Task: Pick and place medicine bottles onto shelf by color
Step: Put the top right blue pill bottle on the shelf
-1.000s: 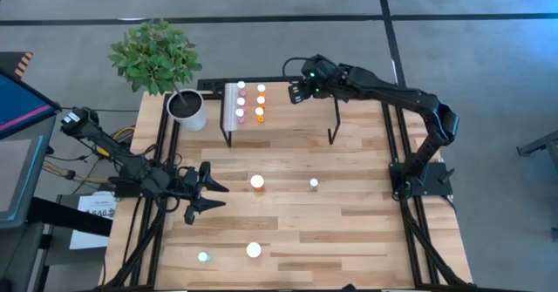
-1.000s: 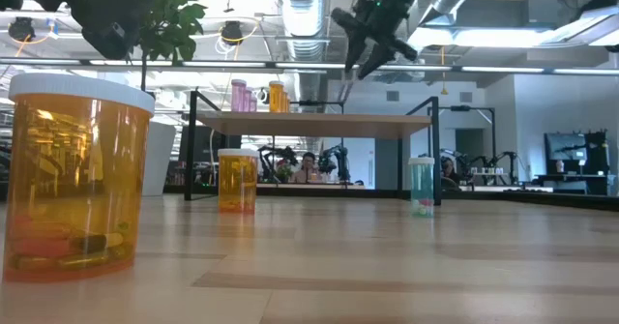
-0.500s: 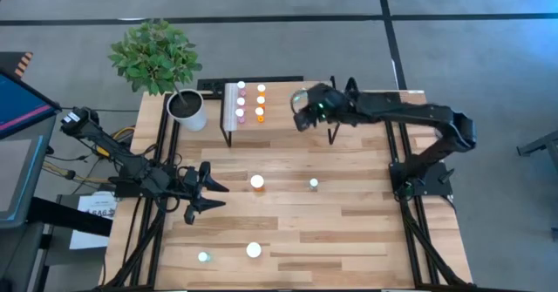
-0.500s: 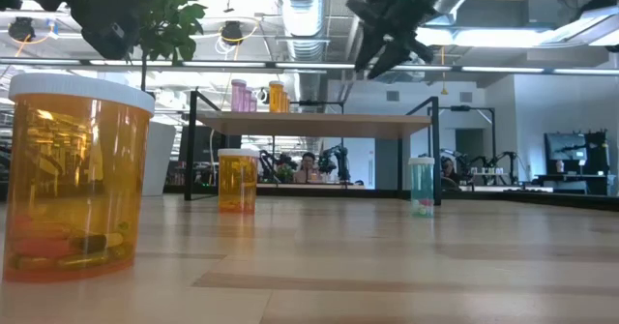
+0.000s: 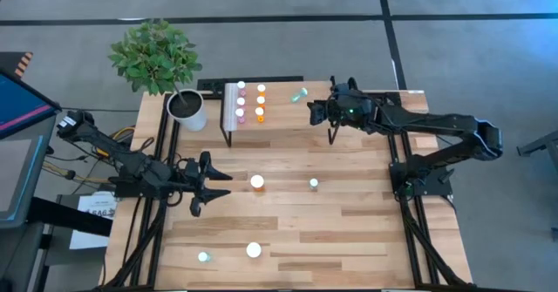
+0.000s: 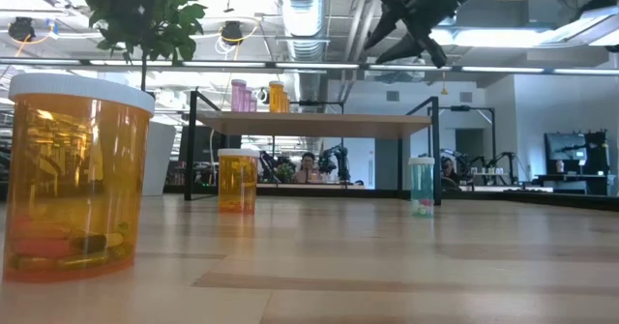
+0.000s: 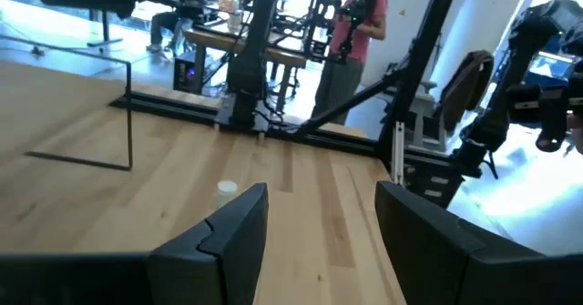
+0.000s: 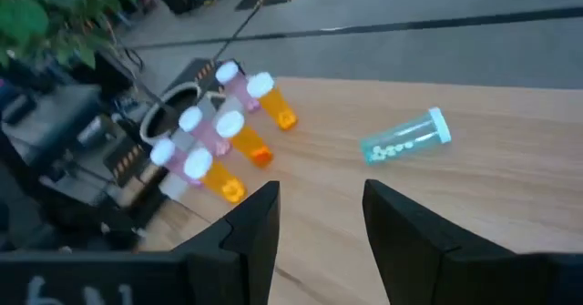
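The shelf point(image 5: 288, 118) stands at the table's far side. At its left end stand pink bottles point(image 8: 211, 134) and orange bottles point(image 8: 244, 146) in two rows. A teal bottle point(image 8: 406, 140) lies on its side on the shelf top point(image 5: 300, 93). My right gripper point(image 8: 319, 200) hovers open above the shelf point(image 5: 312, 111), short of that bottle, holding nothing. My left gripper point(image 5: 212, 187) is open and level above the table's left part. On the tabletop stand two larger orange bottles point(image 5: 257, 182) point(image 5: 254, 250) and two teal ones point(image 5: 314, 184) point(image 5: 203, 257).
A white plant pot point(image 5: 188, 109) with a leafy plant stands at the far left, beside the shelf. In the low view the nearest orange bottle point(image 6: 73, 169) fills the left foreground. Bare wood lies between the shelf and the standing bottles.
My right gripper has drawn back from the shelf's far edge toward the table's right and near side and has tipped closer to level. The teal bottle now shows lying on the shelf where the gripper was. My left gripper has swung slightly and risen a little.
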You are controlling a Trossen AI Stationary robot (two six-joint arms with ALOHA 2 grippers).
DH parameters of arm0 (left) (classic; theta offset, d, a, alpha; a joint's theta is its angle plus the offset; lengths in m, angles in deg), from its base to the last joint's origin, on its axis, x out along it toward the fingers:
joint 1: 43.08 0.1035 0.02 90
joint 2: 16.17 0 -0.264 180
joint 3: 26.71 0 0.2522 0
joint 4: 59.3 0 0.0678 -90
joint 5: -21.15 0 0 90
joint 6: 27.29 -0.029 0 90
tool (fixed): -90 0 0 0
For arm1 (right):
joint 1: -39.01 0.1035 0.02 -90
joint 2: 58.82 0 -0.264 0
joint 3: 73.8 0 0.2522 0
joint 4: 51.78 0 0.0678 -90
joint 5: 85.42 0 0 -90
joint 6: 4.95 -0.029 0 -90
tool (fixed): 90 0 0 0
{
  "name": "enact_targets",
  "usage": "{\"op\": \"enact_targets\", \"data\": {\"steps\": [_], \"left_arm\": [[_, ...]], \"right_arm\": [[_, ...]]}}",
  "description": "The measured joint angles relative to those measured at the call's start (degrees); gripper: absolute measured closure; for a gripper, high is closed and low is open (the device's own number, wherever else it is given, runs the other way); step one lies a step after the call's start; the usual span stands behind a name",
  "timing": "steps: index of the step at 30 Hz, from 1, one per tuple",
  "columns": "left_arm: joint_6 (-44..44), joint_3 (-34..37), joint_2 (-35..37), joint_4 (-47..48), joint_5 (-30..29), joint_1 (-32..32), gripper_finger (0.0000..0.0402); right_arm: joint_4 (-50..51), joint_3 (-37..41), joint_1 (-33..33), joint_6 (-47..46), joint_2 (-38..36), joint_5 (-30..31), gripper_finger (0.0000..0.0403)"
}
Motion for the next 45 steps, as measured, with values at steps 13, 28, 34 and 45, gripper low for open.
{"op": "enact_targets", "data": {"steps": [13,28,34,45], "left_arm": [[-0.4,-1.6,-6.7,0.1,2.9,2.1,0.0210],[-0.5,-1.6,-6.6,-0.1,4.8,2.8,0.0210],[-0.5,-1.6,-6.6,0.5,5.3,2.8,0.0210],[-0.4,-1.6,-6.6,0.6,5.5,2.8,0.0210]], "right_arm": [[-2.6,-0.3,-9.6,-5.5,2.8,-5.2,0.0168],[11.5,-20.4,-11.0,3.2,20.1,-12.0,0.0101],[22.2,-31.4,-10.8,13.2,26.6,-9.3,0.0101],[34.6,-40.5,-12.1,4.3,36.6,-3.6,0.0101]]}}
